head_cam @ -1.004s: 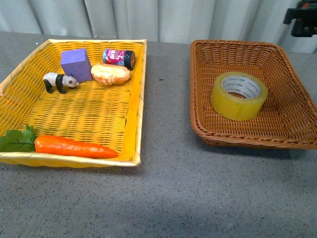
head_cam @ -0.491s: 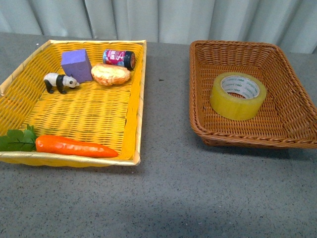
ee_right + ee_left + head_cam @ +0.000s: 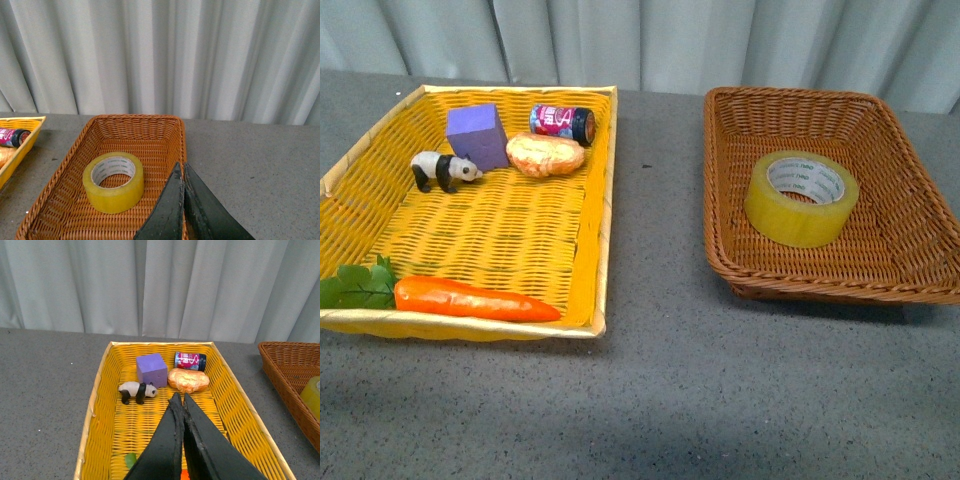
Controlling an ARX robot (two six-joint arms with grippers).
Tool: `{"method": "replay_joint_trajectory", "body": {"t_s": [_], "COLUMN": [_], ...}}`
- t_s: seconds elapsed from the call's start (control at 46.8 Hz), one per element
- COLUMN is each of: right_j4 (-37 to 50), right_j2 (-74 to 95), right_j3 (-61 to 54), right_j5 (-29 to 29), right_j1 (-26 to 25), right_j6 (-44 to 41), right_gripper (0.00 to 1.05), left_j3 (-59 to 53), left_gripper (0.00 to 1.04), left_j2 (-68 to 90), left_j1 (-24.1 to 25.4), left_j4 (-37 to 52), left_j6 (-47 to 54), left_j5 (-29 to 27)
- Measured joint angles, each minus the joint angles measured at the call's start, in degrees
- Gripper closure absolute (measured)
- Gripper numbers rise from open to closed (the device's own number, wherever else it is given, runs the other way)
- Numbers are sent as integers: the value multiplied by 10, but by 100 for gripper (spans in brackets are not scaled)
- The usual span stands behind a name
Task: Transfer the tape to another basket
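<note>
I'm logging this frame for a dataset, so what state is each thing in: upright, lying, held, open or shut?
tape: lying flat, hole up, in the brown basket, not held.
can: on its side in the yellow tray.
purple block: standing in the tray.
panda: on its feet.
bread: lying flat.
carrot: lying along the near rim.
left end effector: shut, empty.
right end effector: shut, empty.

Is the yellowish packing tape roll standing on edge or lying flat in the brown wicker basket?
Lying flat: the yellowish packing tape roll rests inside the brown wicker basket, its core hole facing upward.
</note>
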Motion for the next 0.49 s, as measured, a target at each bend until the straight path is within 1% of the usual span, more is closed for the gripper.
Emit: {"method": "replay_joint_trajectory", "body": {"t_s": [0.235,0.491], "right_j4": [-71,-182], "right_j2": [-88,-214], "right_j3": [-17,-29], "right_j5": [0,-1], "right_j1": [0,0], "right_j6": [0,0], "right_gripper": [104,104], "left_j3": [-11,-12], "left_gripper": [101,101], "left_j2": [-85,-205], "left_j1": [0,0], "left_j4": [-73,-180], "left_j6": [0,0], "left_j5": [0,0]}}
